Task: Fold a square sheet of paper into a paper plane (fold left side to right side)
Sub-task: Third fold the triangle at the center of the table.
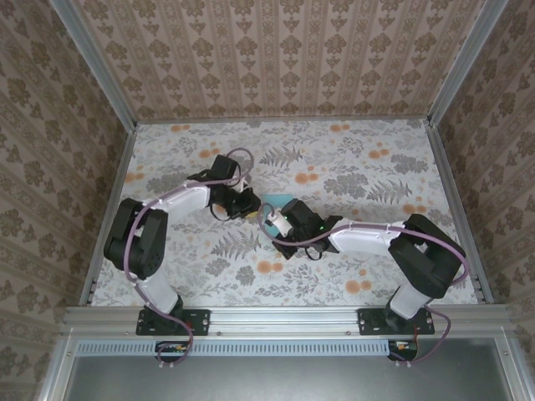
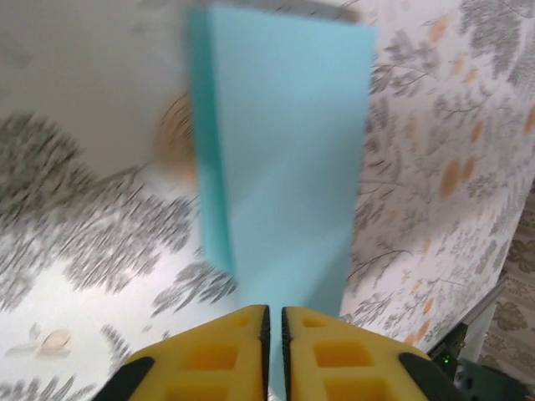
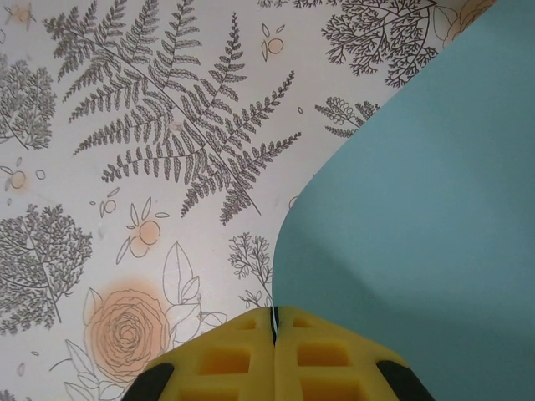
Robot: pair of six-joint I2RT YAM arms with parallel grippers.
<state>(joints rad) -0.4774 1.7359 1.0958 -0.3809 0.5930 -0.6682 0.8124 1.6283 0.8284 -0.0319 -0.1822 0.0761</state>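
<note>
My left gripper (image 2: 273, 317) sits at 6 o'clock with both yellow pads (image 2: 217, 355) still closing near the cyan sheet of paper (image 2: 288, 167), so no, it hasn't got it yet. The sheet runs up toward 12 o'clock, getting wider, with a darker strip down its 9 o'clock side. The floral tabletop (image 2: 443, 167) is all round it, blurry out at 9 o'clock.
</note>
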